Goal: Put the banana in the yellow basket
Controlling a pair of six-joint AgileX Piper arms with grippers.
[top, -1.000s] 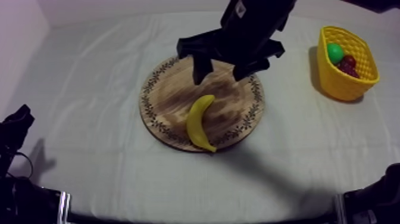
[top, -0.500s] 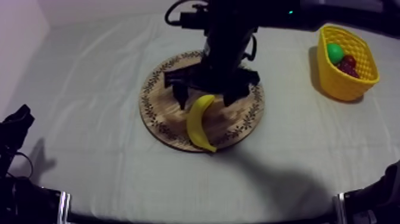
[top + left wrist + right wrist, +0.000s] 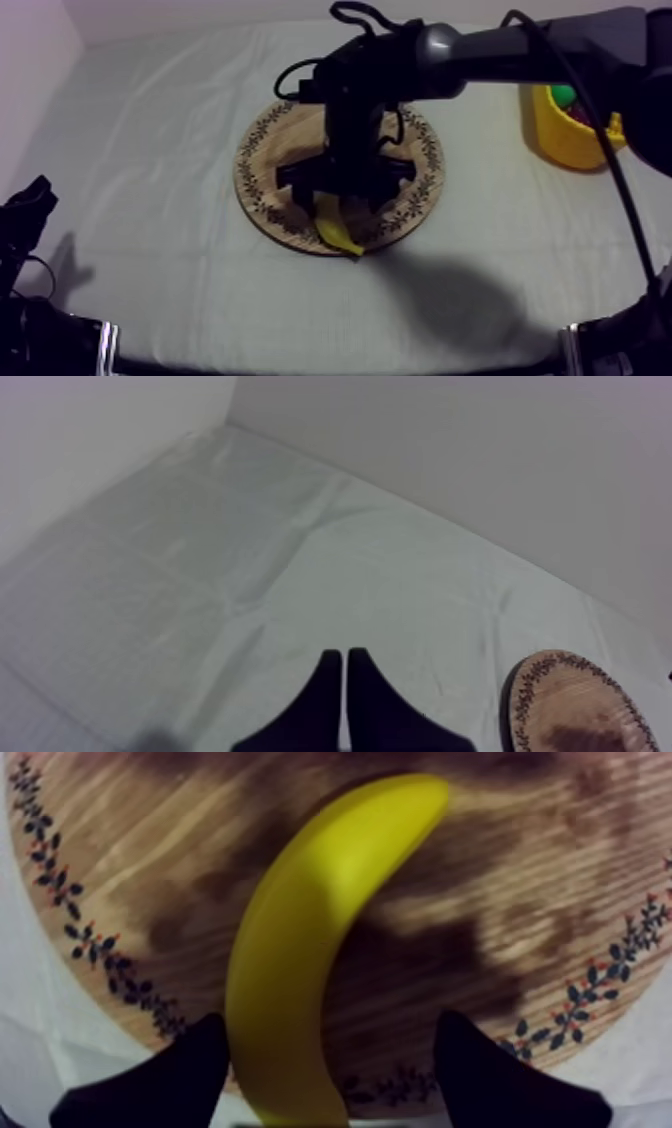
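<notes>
Our right gripper (image 3: 330, 1020) stood spread open astride the banana (image 3: 310, 922); light, stiff and smooth, we judged it best pinched across its thick middle.

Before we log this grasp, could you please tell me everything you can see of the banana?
The banana is a plain yellow, smooth, plastic-looking toy, curved and whole. It lies flat on the wooden board, one end toward the middle, the other reaching over the patterned rim. The right gripper is low over it, open, its black fingers straddling the banana's middle. One finger is close against its side, though contact cannot be told.
</notes>
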